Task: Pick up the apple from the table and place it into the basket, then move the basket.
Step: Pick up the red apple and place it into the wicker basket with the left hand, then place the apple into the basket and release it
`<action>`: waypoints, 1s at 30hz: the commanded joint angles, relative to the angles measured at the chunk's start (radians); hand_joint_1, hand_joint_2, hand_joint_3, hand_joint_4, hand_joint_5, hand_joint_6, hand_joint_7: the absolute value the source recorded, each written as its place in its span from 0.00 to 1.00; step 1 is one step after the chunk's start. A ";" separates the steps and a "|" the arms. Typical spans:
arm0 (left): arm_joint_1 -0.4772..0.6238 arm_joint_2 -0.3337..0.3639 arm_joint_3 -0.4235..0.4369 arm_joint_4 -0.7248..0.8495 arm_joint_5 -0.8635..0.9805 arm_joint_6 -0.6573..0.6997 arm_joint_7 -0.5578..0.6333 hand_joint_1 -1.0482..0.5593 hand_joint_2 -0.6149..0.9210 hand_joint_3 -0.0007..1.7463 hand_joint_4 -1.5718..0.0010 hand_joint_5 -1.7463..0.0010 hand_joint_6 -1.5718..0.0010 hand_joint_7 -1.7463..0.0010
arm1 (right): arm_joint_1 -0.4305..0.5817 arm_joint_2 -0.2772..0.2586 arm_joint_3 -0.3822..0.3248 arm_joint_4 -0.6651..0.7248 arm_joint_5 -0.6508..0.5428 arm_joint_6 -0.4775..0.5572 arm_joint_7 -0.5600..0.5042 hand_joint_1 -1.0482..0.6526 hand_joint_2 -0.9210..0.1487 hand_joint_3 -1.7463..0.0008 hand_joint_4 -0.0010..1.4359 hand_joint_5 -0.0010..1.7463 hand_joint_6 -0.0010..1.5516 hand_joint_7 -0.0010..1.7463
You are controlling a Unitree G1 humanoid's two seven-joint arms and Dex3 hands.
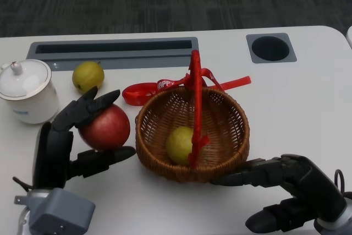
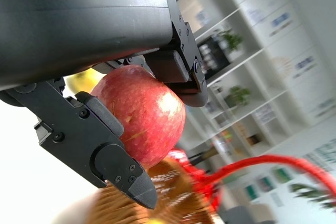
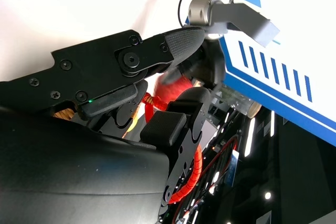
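My left hand (image 1: 63,144) grips the red apple (image 1: 106,127) between thumb and fingers, just left of the wicker basket (image 1: 240,116) and about level with its rim. In the left wrist view the apple (image 2: 144,114) sits between black fingers (image 2: 100,148), with the basket below it. The basket has an upright red handle (image 1: 196,103) and holds a yellow-green fruit (image 1: 179,144). My right hand (image 1: 291,188) lies at the basket's front right, fingers apart and holding nothing, one fingertip reaching to the basket's outer wall.
A second yellow-green fruit (image 1: 88,76) lies behind the apple. A white lidded pot (image 1: 27,89) stands at the far left. A red ribbon (image 1: 151,89) trails behind the basket. A grey cable slot (image 1: 113,50) and a round grommet (image 1: 270,48) sit at the table's back.
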 commanded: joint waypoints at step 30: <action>-0.262 -0.155 -0.078 0.216 -0.094 0.085 -0.269 0.62 0.93 0.00 0.24 1.00 0.34 1.00 | 0.043 -0.012 0.002 -0.025 -0.018 -0.028 -0.059 0.34 0.00 0.99 0.66 0.00 0.56 0.00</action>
